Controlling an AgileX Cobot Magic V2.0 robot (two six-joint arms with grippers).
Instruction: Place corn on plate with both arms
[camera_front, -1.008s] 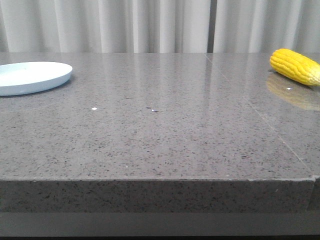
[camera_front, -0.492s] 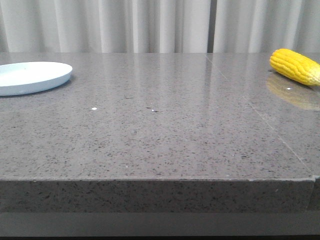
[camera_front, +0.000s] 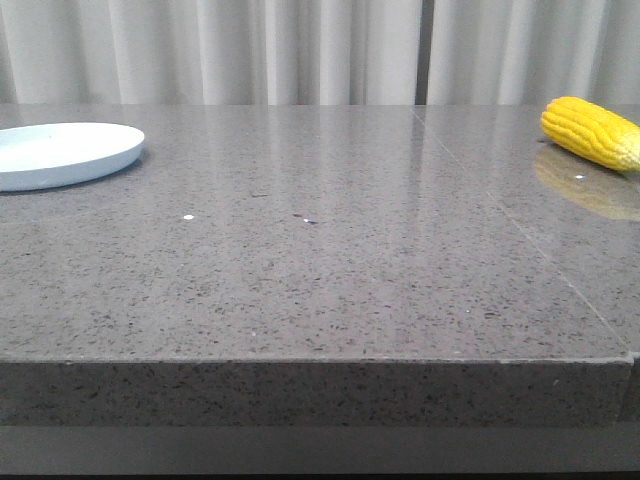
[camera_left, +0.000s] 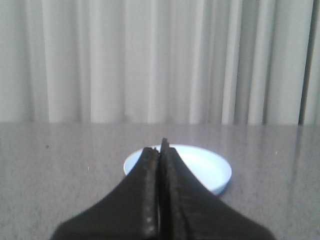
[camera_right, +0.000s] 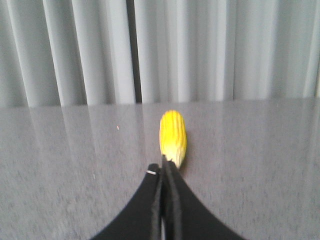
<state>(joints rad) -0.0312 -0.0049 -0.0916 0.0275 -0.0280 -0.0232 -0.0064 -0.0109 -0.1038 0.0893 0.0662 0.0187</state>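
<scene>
The yellow corn (camera_front: 592, 132) lies on the grey stone table at the far right, its end cut off by the frame edge. The pale blue-white plate (camera_front: 60, 152) sits at the far left, empty. Neither gripper shows in the front view. In the left wrist view my left gripper (camera_left: 160, 150) is shut and empty, its tips in line with the plate (camera_left: 205, 167) just beyond. In the right wrist view my right gripper (camera_right: 164, 165) is shut and empty, its tips in front of the corn's (camera_right: 173, 131) paler tip; contact cannot be told.
The grey speckled table (camera_front: 320, 260) has a front edge low in the front view and a seam running through its right part. White curtains (camera_front: 320, 50) hang behind the table's far edge.
</scene>
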